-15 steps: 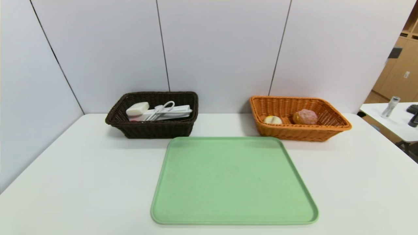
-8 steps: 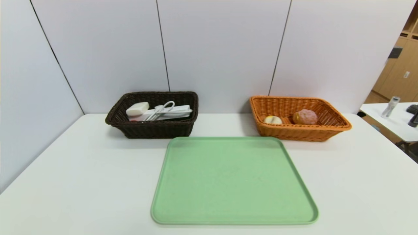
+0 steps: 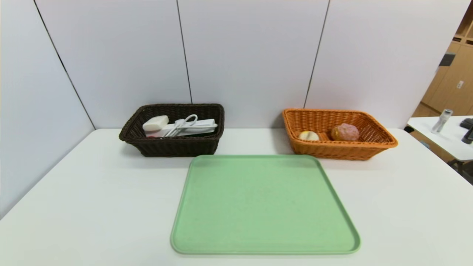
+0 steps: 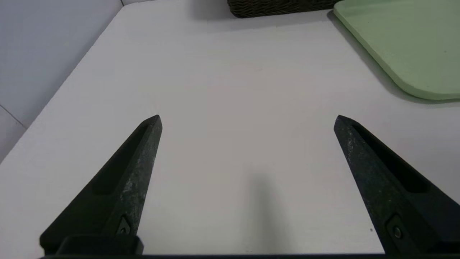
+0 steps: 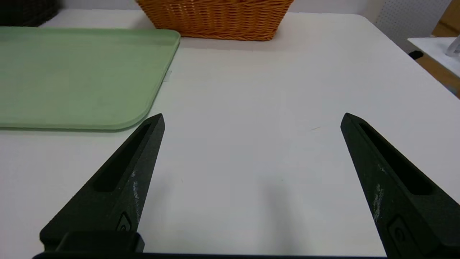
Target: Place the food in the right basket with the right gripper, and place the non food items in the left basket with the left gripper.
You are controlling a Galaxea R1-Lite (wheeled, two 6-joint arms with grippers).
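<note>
Two grippers: both hang low over bare table, each seen only in its own wrist view
Left gripper (image 4: pixel 248 118): fingers (image 4: pixel 143 151) spread wide, nothing between them; it sits over the white table (image 4: pixel 230 93) on the left side of the tray
Right gripper (image 5: pixel 251 117): fingers (image 5: pixel 143 151) spread wide as well, nothing held; it sits over the table on the right side of the tray
Green tray (image 3: pixel 264 203): flat on the table at centre front, nothing on it; its corner shows beside each gripper in the wrist views
Dark brown basket (image 3: pixel 173 146): at the back left, just behind the tray's left far corner, near the wall panels (image 3: pixel 244 55)
Contents of dark basket: a white block (image 3: pixel 155 123) at its left end, white-handled scissors (image 3: pixel 183 123) lying over a long white box (image 3: pixel 199 127)
Orange basket (image 3: pixel 340 149): at the back right, just behind the tray's right far corner
Contents of orange basket: a pale round bun (image 3: pixel 308 136) and, touching or just beside it, a pinkish round pastry (image 3: pixel 345 132)
Writing: no brand, label or lettering can be read on any item
Side table (image 3: pixel 439 138): far right, well apart, carrying a small clear bottle (image 3: pixel 442 120) and a dark object (image 3: pixel 468 135) at the edge
</note>
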